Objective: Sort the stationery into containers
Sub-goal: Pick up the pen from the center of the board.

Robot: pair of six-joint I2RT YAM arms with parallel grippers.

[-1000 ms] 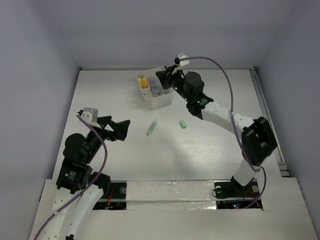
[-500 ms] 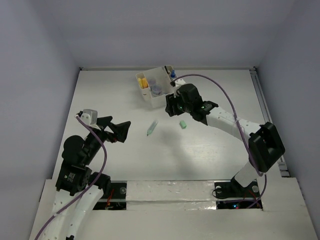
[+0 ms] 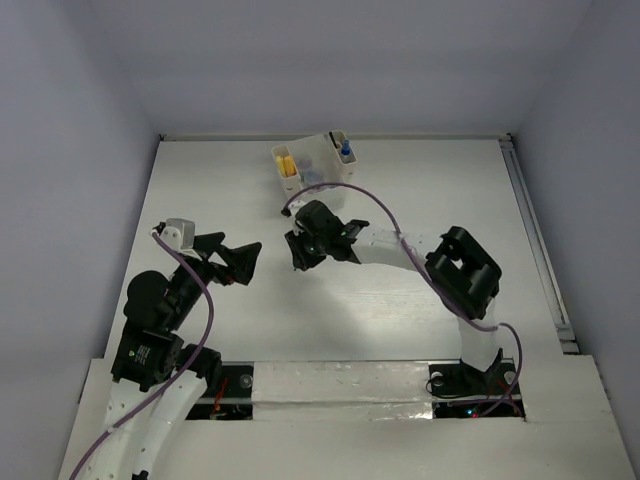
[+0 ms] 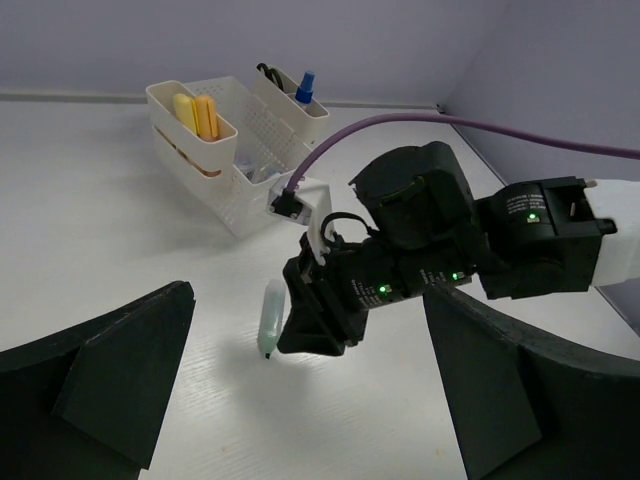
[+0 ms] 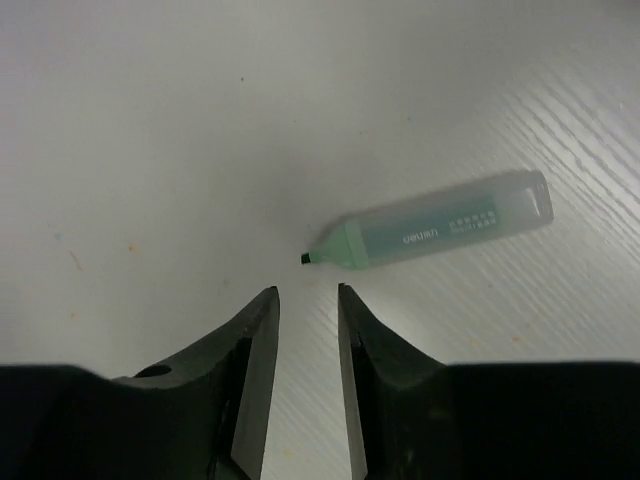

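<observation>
A white table (image 3: 200, 190) with a faint wood grain fills the enclosure, lit evenly so that only soft shadows fall on it. Plain pale grey-lavender panels close it in: a back wall (image 3: 340, 70), a left wall (image 3: 60, 180) and a right wall (image 3: 600, 150). A metal rail (image 3: 535, 240) runs along the table's right edge, and a shiny silvery strip (image 3: 340, 385) crosses its near edge

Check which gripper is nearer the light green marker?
Right. The right gripper hangs right by the marker, fingers a short way off its tip, not touching. The left gripper sits open, farther off to the marker's left in the top view.
</observation>
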